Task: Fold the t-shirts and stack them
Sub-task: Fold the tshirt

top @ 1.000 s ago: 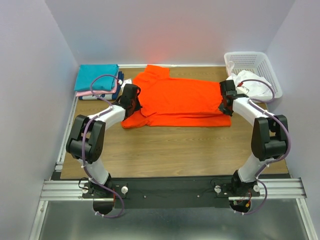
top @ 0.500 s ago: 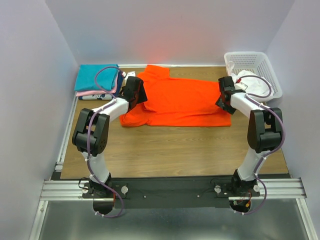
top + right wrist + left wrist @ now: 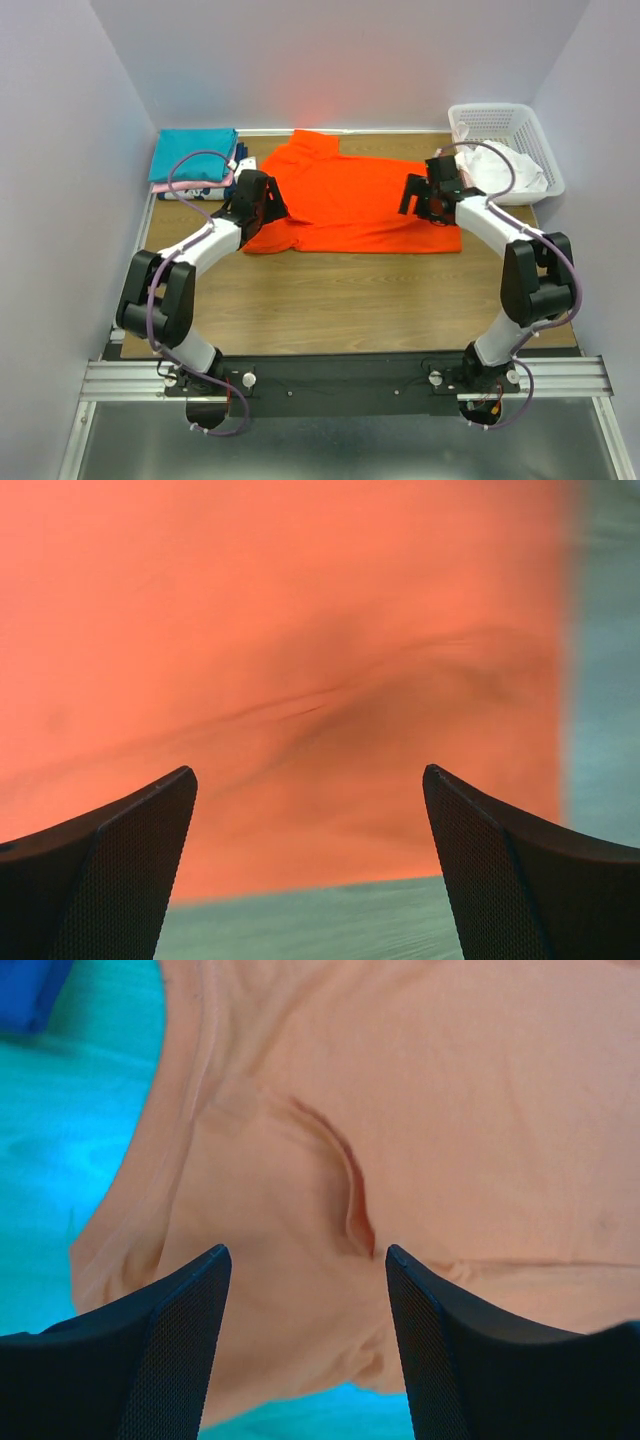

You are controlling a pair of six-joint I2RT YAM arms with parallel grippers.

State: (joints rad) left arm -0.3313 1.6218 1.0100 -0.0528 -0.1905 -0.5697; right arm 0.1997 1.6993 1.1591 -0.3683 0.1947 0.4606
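Jaws parted and empty, the left gripper [image 3: 305, 1255] hangs over the sleeve end of the orange-red t-shirt [image 3: 350, 205], with a raised crease in the cloth just ahead of it. The right gripper [image 3: 310, 772] is spread wider and also holds nothing, above the shirt's opposite end near its edge. The shirt lies across the wooden table [image 3: 330, 290] between the two. Off the left gripper's outer side sits a folded stack of t-shirts [image 3: 192, 155], teal on top. Off the right gripper's outer side, a white basket [image 3: 495, 122] holds white cloth [image 3: 515, 172].
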